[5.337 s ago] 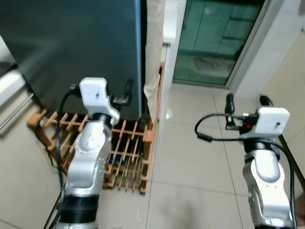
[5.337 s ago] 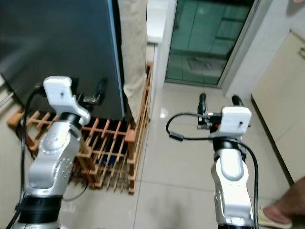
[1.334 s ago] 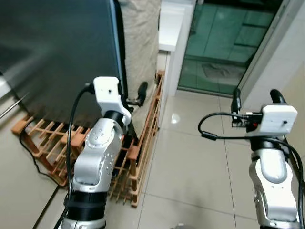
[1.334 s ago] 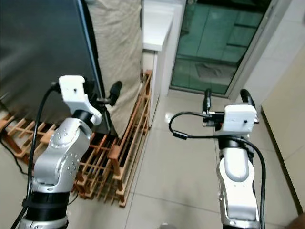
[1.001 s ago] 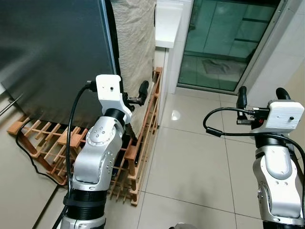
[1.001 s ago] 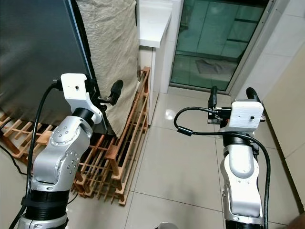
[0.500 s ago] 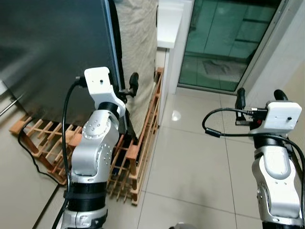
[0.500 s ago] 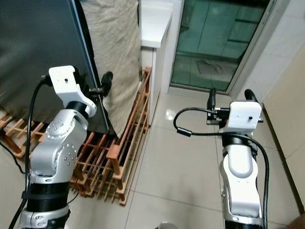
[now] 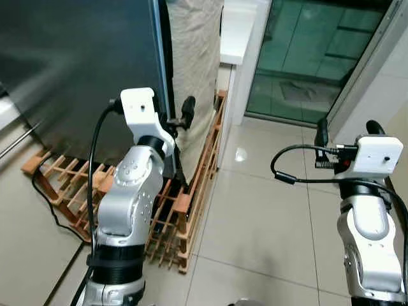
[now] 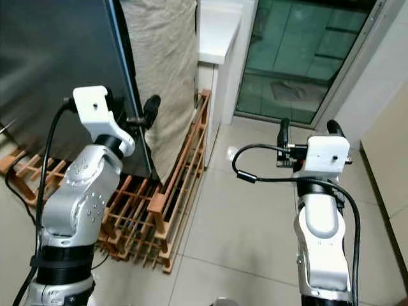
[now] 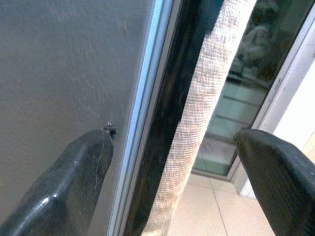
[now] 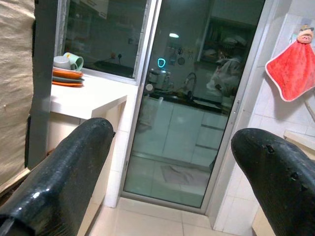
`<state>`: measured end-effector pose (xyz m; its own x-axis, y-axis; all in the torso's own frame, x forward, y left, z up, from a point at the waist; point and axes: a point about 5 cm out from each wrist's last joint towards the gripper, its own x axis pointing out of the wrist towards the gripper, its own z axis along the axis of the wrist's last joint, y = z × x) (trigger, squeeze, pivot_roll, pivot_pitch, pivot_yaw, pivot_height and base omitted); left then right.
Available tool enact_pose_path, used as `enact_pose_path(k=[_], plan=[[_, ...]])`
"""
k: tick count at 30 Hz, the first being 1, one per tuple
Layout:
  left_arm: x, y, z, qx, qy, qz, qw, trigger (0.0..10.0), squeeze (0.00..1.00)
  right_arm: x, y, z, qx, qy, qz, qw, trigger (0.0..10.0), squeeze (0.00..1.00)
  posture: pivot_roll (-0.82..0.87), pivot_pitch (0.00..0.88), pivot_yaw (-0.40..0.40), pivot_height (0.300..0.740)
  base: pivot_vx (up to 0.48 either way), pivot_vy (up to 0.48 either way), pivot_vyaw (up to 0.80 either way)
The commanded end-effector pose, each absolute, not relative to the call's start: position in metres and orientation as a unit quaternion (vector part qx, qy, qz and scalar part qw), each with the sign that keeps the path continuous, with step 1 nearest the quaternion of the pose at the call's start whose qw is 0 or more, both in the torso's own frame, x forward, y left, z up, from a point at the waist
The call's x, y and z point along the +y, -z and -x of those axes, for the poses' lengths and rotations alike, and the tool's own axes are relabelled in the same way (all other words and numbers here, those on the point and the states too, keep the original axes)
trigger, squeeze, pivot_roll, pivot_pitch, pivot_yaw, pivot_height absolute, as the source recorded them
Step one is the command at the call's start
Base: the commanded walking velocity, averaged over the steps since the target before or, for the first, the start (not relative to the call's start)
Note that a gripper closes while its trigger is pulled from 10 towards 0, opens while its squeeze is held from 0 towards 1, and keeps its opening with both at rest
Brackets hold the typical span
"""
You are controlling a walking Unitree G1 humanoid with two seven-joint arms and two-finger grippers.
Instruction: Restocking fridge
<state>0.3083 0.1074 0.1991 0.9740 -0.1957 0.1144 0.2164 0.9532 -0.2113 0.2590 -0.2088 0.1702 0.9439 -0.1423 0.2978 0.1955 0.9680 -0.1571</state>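
The one tall dark-grey fridge (image 9: 83, 70), its door closed, stands over a low wooden slatted rack (image 9: 185, 191). The left end effector (image 11: 172, 177), fingers spread, straddles the fridge's door edge, probably to pull it open. The right end effector (image 12: 167, 182), spread and empty, waits away from the fridge, facing one glass sliding door (image 12: 197, 113).

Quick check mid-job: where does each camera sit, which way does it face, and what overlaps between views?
Head stereo eyes: look forward and down at the dark fridge door, wooden rack and both arms.
Left wrist: looks past open left gripper at the door's edge and beige cloth.
Right wrist: looks past open right gripper at the glass door, shared with the head eyes.
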Motion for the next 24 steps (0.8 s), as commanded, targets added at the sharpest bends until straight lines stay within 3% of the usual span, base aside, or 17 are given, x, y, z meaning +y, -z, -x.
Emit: enact_pose_path(k=[1, 14, 24], plan=[[0.106, -0.2, -0.309, -0.044, 0.109, 0.111, 0.987, 10.0, 0.0, -0.211, -0.169, -0.259, -0.139, 0.087, 0.089, 0.982, 10.0, 0.07, -0.2, 0.0, 0.002, 0.74, 0.0, 0.0, 0.0], [0.1, -0.202, -0.31, -0.045, 0.117, 0.127, 0.984, 10.0, 0.0, -0.211, -0.17, -0.259, -0.143, 0.09, 0.089, 0.982, 10.0, 0.07, -0.21, 0.0, 0.003, 0.74, 0.0, 0.0, 0.0], [0.119, -0.188, -0.298, -0.023, 0.107, 0.107, 0.988, 10.0, 0.0, -0.213, -0.165, -0.257, -0.137, 0.091, 0.09, 0.982, 10.0, 0.07, -0.18, 0.0, 0.002, 0.74, 0.0, 0.0, 0.0]])
